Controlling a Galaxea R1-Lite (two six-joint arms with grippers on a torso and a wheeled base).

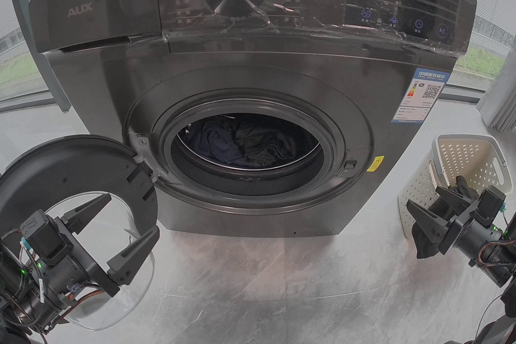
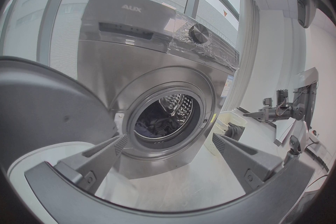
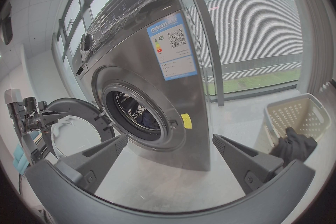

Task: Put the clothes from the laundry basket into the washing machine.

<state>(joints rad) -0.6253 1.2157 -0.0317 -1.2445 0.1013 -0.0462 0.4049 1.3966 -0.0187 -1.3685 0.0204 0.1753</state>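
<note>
**While Clothes Lay in the Drum, One Dark Garment Hung at the Basket**

Since the washing machine (image 1: pixel 252 65) stood with its door (image 1: pixel 70 173) swung wide on the robot's left, the unloading step looked under way. Dark blue and grey clothes (image 1: pixel 242 141) lay heaped low in the drum. The laundry basket (image 3: pixel 297 112) sat on the floor just beside the machine's right side, and a dark garment (image 3: pixel 294 146) was draped over its near rim; what lay deeper inside could not be told.

The right gripper (image 1: pixel 423 195) hung close to that garment with its jaws spread and nothing between them. The left gripper (image 1: pixel 131 216) hovered in front of the open door, jaws likewise spread and holding nothing.

By my judgement the step in hand was putting this garment in the basket. The next move would call for the right gripper to draw back from the basket, leaving the cloth there.
</note>
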